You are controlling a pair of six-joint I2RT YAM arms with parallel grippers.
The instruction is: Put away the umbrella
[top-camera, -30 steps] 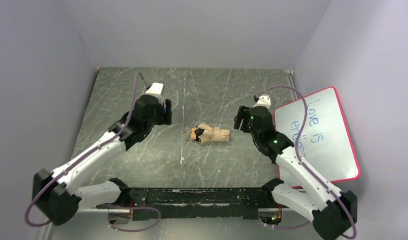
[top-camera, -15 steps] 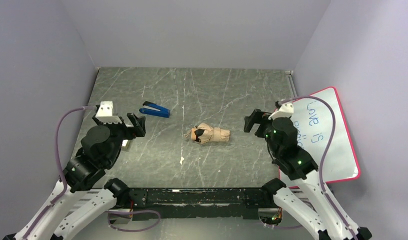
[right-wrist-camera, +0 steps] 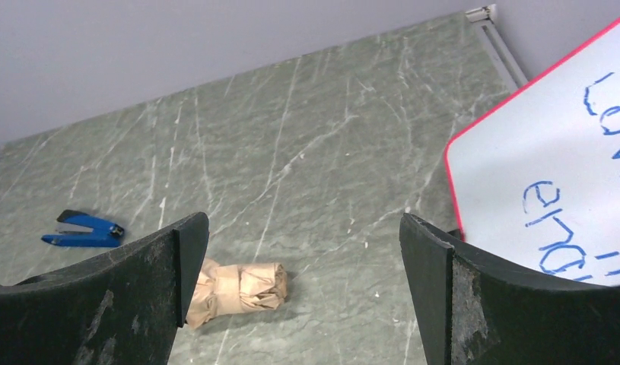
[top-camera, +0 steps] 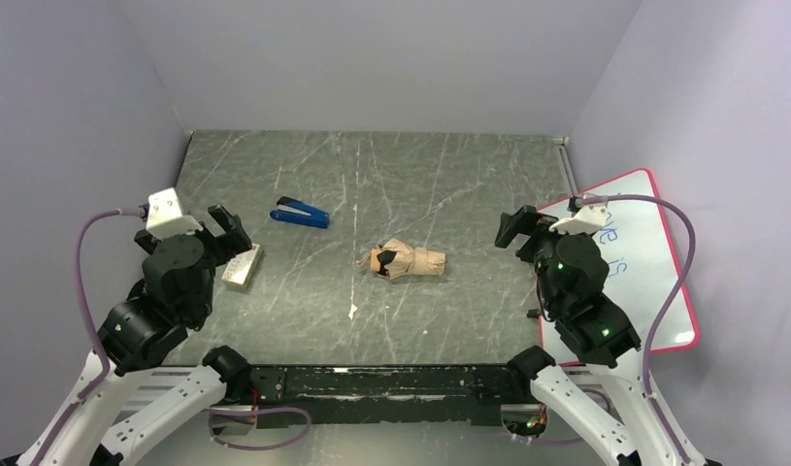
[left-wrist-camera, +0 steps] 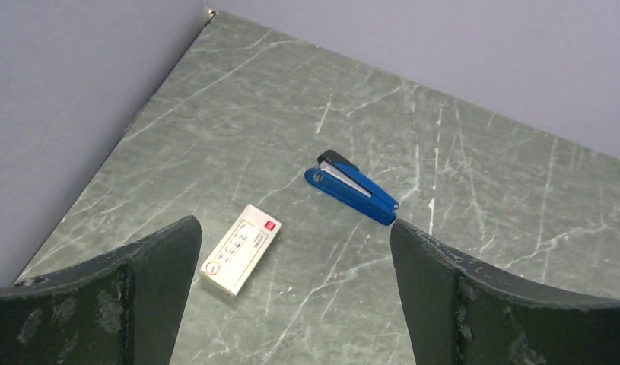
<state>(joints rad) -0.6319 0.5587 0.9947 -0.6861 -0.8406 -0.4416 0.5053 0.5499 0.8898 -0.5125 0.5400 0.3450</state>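
Pulled back toward the bases with left pincer (top-camera: 228, 231) and right pincer (top-camera: 523, 227), both spread wide, empty. Left the umbrella (top-camera: 406, 261) bundled mid-tabletop (top-camera: 449, 184), unmoved, well apart from either. Looks finished, probably retreating to rest.

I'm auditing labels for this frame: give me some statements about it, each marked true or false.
The umbrella lies folded on the table, in neither gripper. True.
The left gripper is shut on the blue stapler. False: it is open and empty; the stapler lies on the table.
The whiteboard sits at the table's right side. True.
The small white box touches the umbrella. False: it lies apart, near the left gripper.
The right gripper is open. True.
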